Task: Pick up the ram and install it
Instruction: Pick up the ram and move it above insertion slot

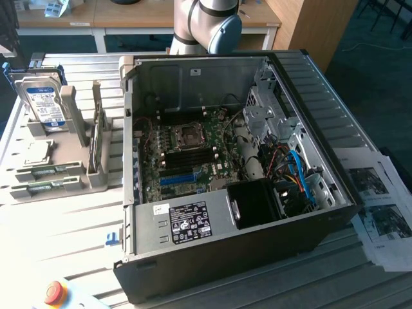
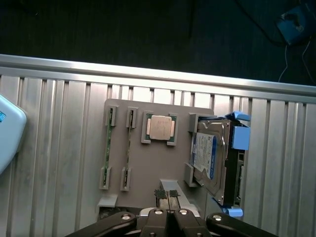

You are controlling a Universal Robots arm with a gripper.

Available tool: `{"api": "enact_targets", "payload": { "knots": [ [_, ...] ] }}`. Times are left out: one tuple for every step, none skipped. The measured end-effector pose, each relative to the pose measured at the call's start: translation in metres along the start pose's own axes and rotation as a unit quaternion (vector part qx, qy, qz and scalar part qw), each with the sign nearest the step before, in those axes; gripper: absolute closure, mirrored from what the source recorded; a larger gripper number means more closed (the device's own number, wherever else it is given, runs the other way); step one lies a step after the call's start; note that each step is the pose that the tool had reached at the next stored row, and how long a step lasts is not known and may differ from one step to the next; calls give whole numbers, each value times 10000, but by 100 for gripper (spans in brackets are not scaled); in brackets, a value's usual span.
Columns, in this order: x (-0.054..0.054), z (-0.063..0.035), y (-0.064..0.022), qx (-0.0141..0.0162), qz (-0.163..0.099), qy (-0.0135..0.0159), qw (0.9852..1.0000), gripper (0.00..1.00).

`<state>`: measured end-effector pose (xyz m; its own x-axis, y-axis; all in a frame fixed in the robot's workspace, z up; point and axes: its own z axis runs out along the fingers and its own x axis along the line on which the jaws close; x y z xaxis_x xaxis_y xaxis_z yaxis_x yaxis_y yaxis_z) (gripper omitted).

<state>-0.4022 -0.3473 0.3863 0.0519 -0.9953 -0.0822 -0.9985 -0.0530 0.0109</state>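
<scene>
Slatted metal table [image 1: 64, 225] carries everything.
- Open computer case [image 1: 335, 148] lies on its side, motherboard [image 1: 187, 154] facing up with its long black slots [image 1: 187, 156] in the middle. The robot arm [image 1: 206, 22] rises behind the case.
- Gray parts tray [image 2: 148, 168] lies directly beneath the gripper, on the table beside the case.
- Hard drive [image 2: 207, 153] stands on edge in the tray to one side of the fingers, with a blue bracket [image 2: 240, 136] against its outer face.
- Processor chip [image 2: 160, 127] sits in a square cradle, straight out beyond the fingertips.
- Ram: two sticks on edge in end clips, parallel, close together. Nearer ram stick [image 2: 127, 148] lies just off to the side of the fingers away from the hard drive. Farther ram stick [image 2: 107, 148] is one place further out. Both are seated in the tray and apart from the gripper.
- Gripper [image 2: 167, 193] is over the tray's closest edge, above a small raised gray block. Fingers are pressed together, with the dark pads [image 2: 160, 193] meeting. Whether they touch the tray cannot be told.
</scene>
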Motion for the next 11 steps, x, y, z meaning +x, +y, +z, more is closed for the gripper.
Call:
{"api": "enact_targets", "payload": {
  "knots": [
    [0, 4, 0, 0, 0, 0, 10000, 90],
    [1, 10, 0, 0, 0, 0, 10000, 90],
    [1, 17, 0, 0, 0, 0, 10000, 90],
    [2, 26, 0, 0, 0, 0, 10000, 90],
    [3, 36, 0, 0, 0, 0, 10000, 90],
    [4, 47, 0, 0, 1, 0, 10000, 90],
    [6, 63, 0, 0, 1, 0, 10000, 90],
    [8, 79, 0, 0, 1, 0, 10000, 90],
    [10, 97, 0, 0, 1, 0, 10000, 90],
    [13, 115, -1, 1, 0, 0, 10000, 90],
    [16, 134, -1, 0, 0, 0, 10000, 90]
  ]
}}
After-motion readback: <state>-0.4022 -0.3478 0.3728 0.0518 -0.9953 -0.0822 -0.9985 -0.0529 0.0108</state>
